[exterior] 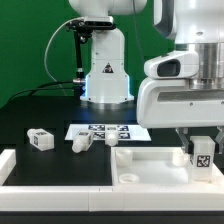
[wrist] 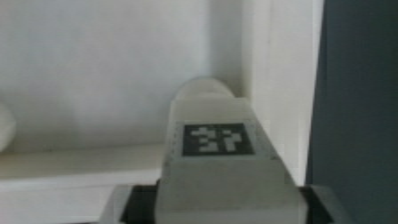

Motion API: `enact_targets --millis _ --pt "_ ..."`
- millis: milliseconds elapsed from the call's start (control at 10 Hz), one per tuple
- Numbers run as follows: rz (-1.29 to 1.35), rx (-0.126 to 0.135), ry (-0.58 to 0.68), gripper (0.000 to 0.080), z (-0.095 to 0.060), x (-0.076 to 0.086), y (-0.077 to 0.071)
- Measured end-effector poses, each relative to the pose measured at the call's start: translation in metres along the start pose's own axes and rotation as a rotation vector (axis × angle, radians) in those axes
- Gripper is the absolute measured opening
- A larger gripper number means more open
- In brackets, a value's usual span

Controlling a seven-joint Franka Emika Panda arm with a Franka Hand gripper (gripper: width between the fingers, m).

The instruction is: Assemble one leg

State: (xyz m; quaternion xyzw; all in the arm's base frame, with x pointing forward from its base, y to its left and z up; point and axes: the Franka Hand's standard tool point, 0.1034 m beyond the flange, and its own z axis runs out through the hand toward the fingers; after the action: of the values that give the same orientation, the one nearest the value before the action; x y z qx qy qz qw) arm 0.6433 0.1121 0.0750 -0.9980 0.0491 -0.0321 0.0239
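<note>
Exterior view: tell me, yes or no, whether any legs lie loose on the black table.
Yes, three legs lie there.

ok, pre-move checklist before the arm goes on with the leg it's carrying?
1. Leg in tool: ok. The tool is shut on the leg; its tag shows in the wrist view.
2. Leg upright: ok, no visible tilt in the exterior view.
3. Leg over the panel: ok, near its corner on the exterior view's right.
4. Leg lined up with its hole: cannot tell, no hole visible.
5. Leg touching the panel: cannot tell.
6. Spare legs out of the path: ok, on the table to the exterior view's left.
</note>
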Motion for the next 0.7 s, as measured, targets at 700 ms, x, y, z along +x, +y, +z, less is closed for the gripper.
enact_targets --millis 700 --pt "1.056 0.023 -0.024 0.0285 0.0013 -0.0009 0.0048"
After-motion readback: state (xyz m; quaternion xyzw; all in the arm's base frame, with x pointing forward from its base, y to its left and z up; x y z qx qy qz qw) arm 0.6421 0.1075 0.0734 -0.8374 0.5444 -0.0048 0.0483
